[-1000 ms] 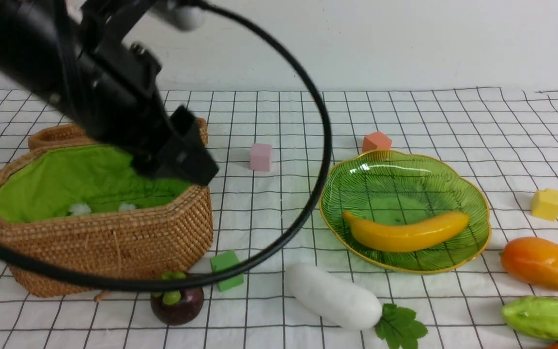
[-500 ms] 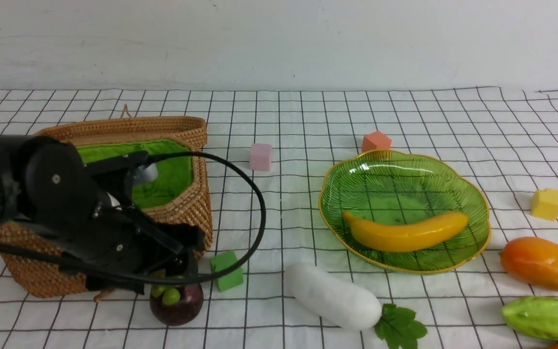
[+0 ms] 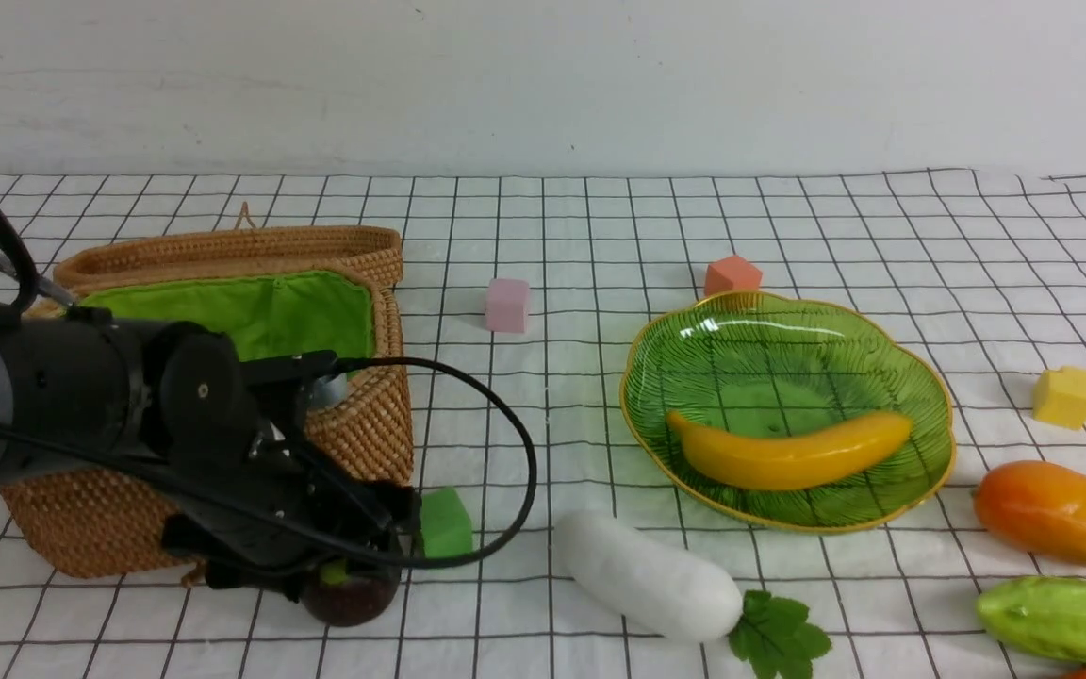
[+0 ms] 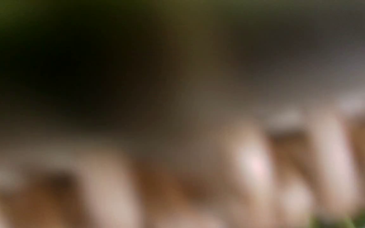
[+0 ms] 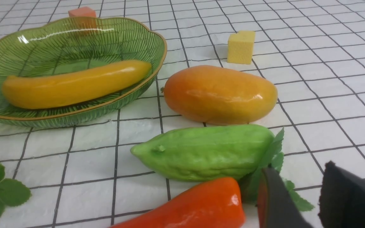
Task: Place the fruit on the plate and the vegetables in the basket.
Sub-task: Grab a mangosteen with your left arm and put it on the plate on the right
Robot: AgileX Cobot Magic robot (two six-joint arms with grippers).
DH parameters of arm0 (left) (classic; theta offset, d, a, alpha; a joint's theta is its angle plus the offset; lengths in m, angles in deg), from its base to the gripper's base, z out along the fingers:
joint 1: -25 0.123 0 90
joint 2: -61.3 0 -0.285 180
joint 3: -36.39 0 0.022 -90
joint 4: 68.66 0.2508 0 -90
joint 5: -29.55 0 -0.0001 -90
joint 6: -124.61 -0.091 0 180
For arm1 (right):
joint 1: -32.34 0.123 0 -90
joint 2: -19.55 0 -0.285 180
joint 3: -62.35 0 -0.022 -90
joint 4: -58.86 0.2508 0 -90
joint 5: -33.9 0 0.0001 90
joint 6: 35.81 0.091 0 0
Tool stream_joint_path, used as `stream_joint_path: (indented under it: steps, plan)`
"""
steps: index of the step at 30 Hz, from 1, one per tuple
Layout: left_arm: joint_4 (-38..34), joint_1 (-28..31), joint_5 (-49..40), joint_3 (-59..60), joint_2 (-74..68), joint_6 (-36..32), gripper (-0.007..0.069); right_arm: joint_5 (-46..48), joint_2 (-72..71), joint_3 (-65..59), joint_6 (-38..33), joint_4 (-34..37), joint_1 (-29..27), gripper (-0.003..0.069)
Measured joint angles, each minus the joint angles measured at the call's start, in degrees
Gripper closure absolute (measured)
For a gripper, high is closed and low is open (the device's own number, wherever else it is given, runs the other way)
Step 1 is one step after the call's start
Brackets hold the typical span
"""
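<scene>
The dark purple mangosteen (image 3: 354,601) lies on the cloth in front of the basket (image 3: 359,438). My left gripper (image 3: 354,566) is down over it, jaws wide around it, the fingers mostly hidden. The left wrist view is a brown blur. The banana (image 3: 788,455) lies in the green plate (image 3: 788,306). The white radish (image 3: 647,575) lies front centre. At the right lie the mango (image 5: 220,95), the gourd (image 5: 204,152) and the red-orange pepper (image 5: 198,205). My right gripper (image 5: 296,166) hangs open beside the pepper and gourd, holding nothing.
A green cube (image 3: 447,523) sits right next to the left gripper. A pink cube (image 3: 508,305), an orange cube (image 3: 732,275) and a yellow cube (image 3: 1064,396) stand further back. The wicker lid (image 3: 222,250) leans behind the basket. A cable (image 3: 515,453) loops off the left arm.
My left arm has swung from above the basket down to the cloth in front of it and settled over the mangosteen. Nothing else has moved.
</scene>
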Motion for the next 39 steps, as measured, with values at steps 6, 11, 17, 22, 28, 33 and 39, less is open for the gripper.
stream_joint_path:
  steps: [6,11,17,22,28,33,39]
  plan:
    - [-7.1,0.0,-6.9,0.2,7.0,-7.6,0.0075,0.0,0.0,0.0,0.0,0.0,0.0,0.0414]
    - [-13.9,0.0,-9.1,-0.6,13.9,-13.4,0.0075,0.0,0.0,0.0,0.0,0.0,0.0,0.0414]
    - [-23.9,0.0,-12.3,-11.4,13.9,-23.4,0.0075,0.0,0.0,0.0,0.0,0.0,0.0,0.0414]
    - [-26.9,-0.9,-12.8,-23.7,5.7,-26.8,0.0075,0.0,0.0,0.0,0.0,0.0,0.0,0.0414]
    - [-26.1,-8.4,-10.5,-45.3,-14.5,-27.2,0.0075,0.0,0.0,0.0,0.0,0.0,0.0,0.0414]
    - [-24.0,-11.4,-8.1,-58.5,-26.9,-22.6,0.0075,0.0,0.0,0.0,0.0,0.0,0.0,0.0414]
    - [-21.9,-11.5,-8.2,-66.8,-37.1,-15.2,0.0074,0.0,0.0,0.0,0.0,0.0,0.0,0.0414]
